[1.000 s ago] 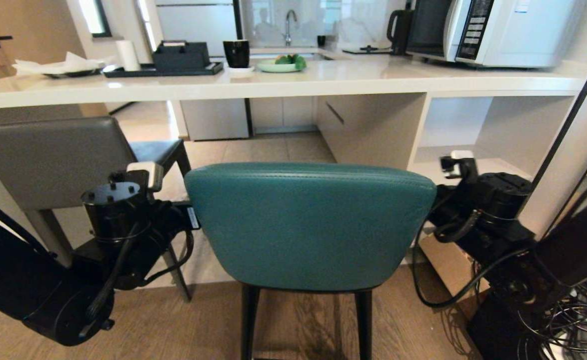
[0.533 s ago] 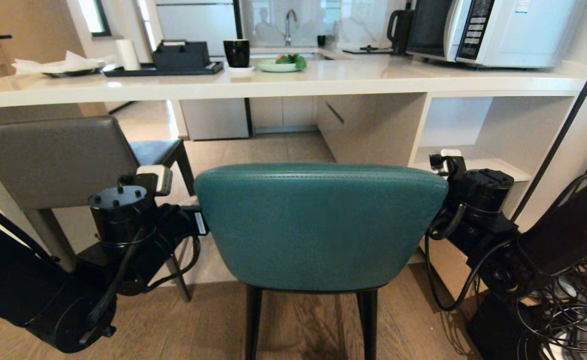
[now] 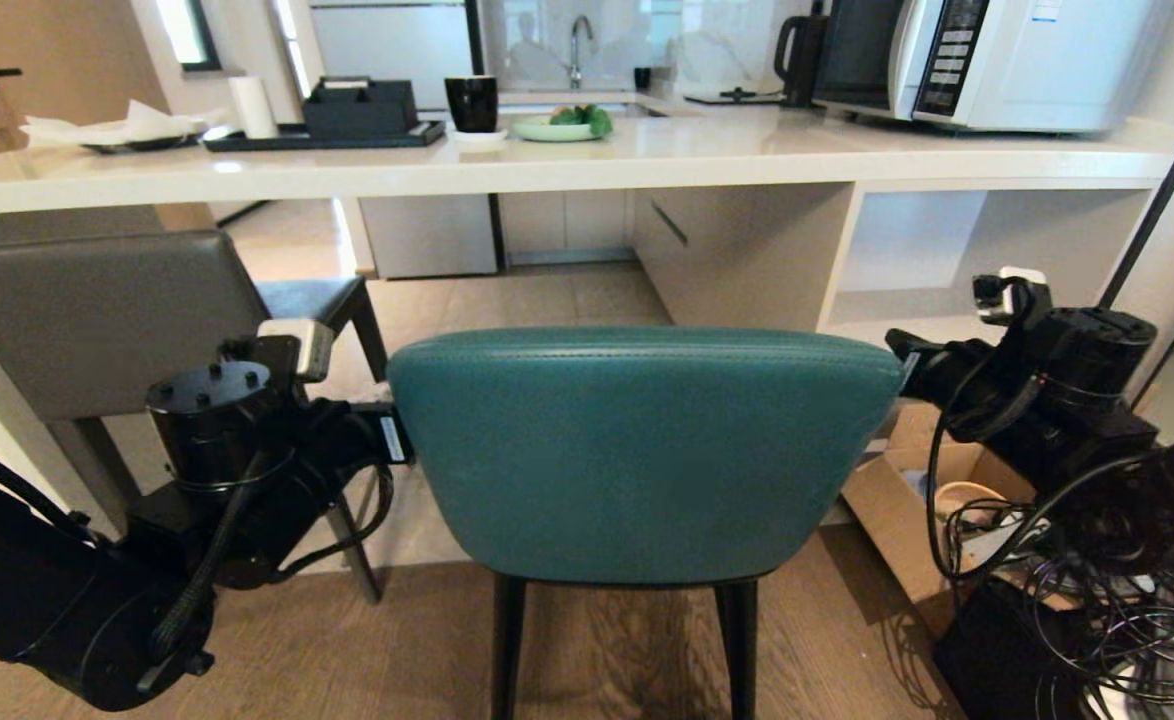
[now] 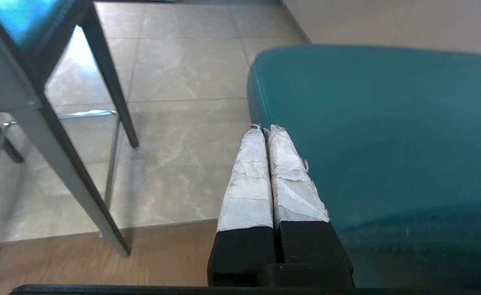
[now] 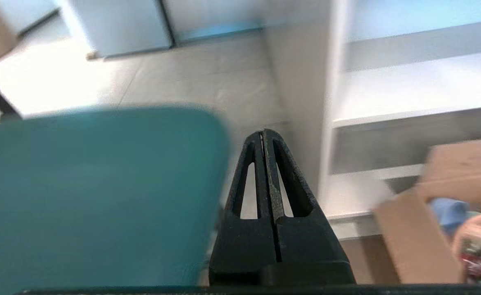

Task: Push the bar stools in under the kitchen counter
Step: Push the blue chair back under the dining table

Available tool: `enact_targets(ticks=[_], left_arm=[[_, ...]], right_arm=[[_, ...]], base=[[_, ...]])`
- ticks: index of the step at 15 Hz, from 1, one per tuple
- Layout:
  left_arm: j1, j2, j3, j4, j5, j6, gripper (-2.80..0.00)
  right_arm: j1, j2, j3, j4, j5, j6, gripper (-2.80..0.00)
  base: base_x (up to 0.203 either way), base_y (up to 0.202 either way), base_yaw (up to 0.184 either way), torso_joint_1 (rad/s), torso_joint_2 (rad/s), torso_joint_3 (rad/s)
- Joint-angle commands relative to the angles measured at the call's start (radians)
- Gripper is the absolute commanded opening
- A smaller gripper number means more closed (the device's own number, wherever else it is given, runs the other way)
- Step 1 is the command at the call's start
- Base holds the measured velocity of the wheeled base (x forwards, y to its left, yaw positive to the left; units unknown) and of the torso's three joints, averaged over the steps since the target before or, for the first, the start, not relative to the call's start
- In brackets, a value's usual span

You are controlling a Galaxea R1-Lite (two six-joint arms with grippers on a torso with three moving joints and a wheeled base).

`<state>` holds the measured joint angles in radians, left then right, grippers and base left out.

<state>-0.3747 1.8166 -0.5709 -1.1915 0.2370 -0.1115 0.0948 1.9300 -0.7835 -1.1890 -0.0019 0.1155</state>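
With the teal stool [image 3: 637, 450] standing short of the kitchen counter [image 3: 547, 165], both the left gripper [image 4: 268, 133] and right gripper [image 5: 264, 137], jaws pressed together, flanked its backrest and needed to push evenly, keeping it straight.

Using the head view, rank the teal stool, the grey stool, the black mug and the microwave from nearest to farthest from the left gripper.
1. Teal stool: right beside the left gripper, jaws shut at its back's edge.
2. Grey stool: just past it, on the robot's left.
3. Black mug: on the counter, beyond.
4. Microwave: counter's far right end.
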Motion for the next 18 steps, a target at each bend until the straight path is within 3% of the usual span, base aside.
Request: enact_targets(ticks=[1, 4, 8, 18], left_arm=[[0.001, -0.015, 0.000, -0.010, 0.005, -0.004, -2.80], [0.002, -0.017, 0.004, -0.010, 0.005, -0.005, -2.80], [-0.003, -0.022, 0.022, -0.011, 0.004, -0.005, -2.80], [-0.032, -0.030, 0.019, -0.011, -0.001, -0.004, -2.80]], right_arm=[[-0.027, -0.074, 0.027, -0.001, 0.009, 0.010, -2.80], [0.011, -0.199, 0.183, 0.001, 0.075, 0.013, -2.80], [0.158, -0.284, 0.341, -0.003, 0.107, 0.011, -2.80], [0.228, -0.114, 0.205, -0.007, 0.092, 0.007, -2.80]], base=[[0.000, 0.000, 0.000, 0.000, 0.00, 0.000], [0.000, 0.000, 0.000, 0.000, 0.00, 0.000], [0.000, 0.000, 0.000, 0.000, 0.00, 0.000], [0.000, 0.000, 0.000, 0.000, 0.00, 0.000]])
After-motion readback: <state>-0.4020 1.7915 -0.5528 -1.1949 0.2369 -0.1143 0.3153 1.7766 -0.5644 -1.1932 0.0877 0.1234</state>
